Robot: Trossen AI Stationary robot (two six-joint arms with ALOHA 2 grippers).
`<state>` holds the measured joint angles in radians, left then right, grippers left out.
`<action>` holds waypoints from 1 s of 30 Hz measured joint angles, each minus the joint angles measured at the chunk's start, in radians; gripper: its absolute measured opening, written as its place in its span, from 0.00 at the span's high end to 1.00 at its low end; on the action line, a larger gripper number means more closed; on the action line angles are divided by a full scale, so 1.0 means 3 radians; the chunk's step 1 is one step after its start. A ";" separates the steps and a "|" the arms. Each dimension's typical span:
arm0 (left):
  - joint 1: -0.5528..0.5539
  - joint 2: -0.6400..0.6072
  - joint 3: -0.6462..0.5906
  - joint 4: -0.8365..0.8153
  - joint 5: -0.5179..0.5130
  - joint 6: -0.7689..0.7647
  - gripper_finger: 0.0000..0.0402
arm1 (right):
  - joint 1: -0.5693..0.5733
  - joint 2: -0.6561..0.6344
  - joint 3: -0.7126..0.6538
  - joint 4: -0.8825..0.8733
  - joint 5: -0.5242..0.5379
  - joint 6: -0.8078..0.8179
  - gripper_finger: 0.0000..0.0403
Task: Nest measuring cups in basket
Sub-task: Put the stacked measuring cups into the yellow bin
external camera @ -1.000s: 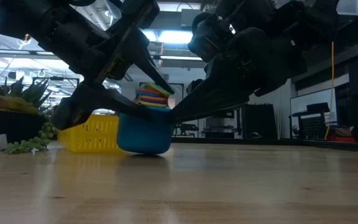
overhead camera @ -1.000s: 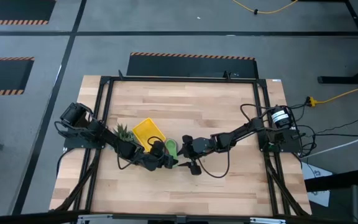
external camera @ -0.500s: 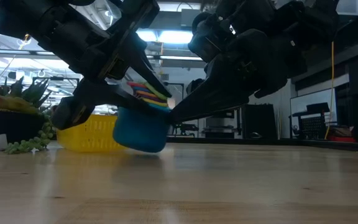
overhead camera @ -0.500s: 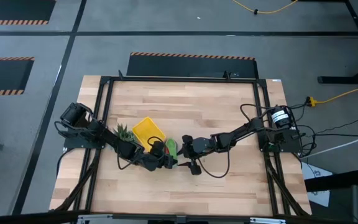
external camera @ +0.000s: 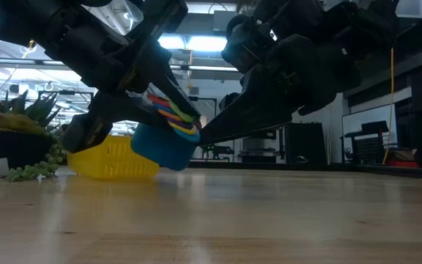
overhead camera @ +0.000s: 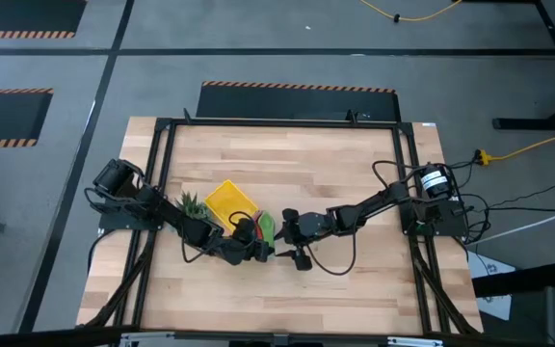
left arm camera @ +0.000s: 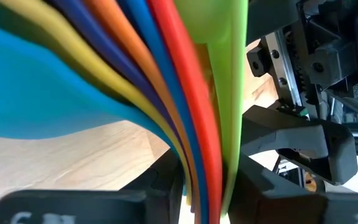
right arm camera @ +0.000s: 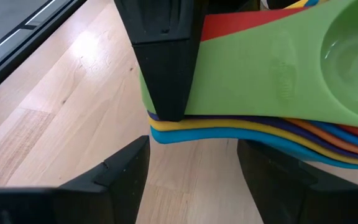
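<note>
nested measuring cups (external camera: 165, 136) tilted, handles pinched in left gripper (left arm camera: 207, 199); right gripper (right arm camera: 191, 168) agape just beside, empty

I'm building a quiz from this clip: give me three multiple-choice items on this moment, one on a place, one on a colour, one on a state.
1. Where is the basket?
A. Between the plant and the cup stack
B. At the table's far right edge
C. Under the right gripper

2. What colour is the stack's outermost, largest cup?
A. Red
B. Light blue
C. Green

3. How is the stack of measuring cups?
A. Flat in the basket
B. Tilted, pinched by its handles in the left gripper
C. Upside down on the table

Answers: 1 A, the low view shows it between them. 2 B, blue bowl outermost. 3 B, its jaws clamp the handles.
</note>
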<state>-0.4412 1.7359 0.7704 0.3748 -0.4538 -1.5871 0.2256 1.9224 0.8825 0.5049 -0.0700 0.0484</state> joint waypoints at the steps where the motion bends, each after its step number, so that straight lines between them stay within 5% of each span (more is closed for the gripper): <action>1: 0.0000 -0.0001 0.0000 0.0000 0.0000 0.0001 0.79 | 0.0000 0.0000 0.0000 0.0000 0.0000 0.0000 0.38; 30: -0.0246 -0.0013 0.0000 0.0229 -0.0247 0.0001 0.84 | 0.0000 -0.0324 0.0001 -0.0566 -0.0008 -0.0104 0.38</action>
<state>-0.5149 1.7321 0.7704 0.4436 -0.5280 -1.5867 0.2256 1.8252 0.8829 0.3352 -0.0723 0.0173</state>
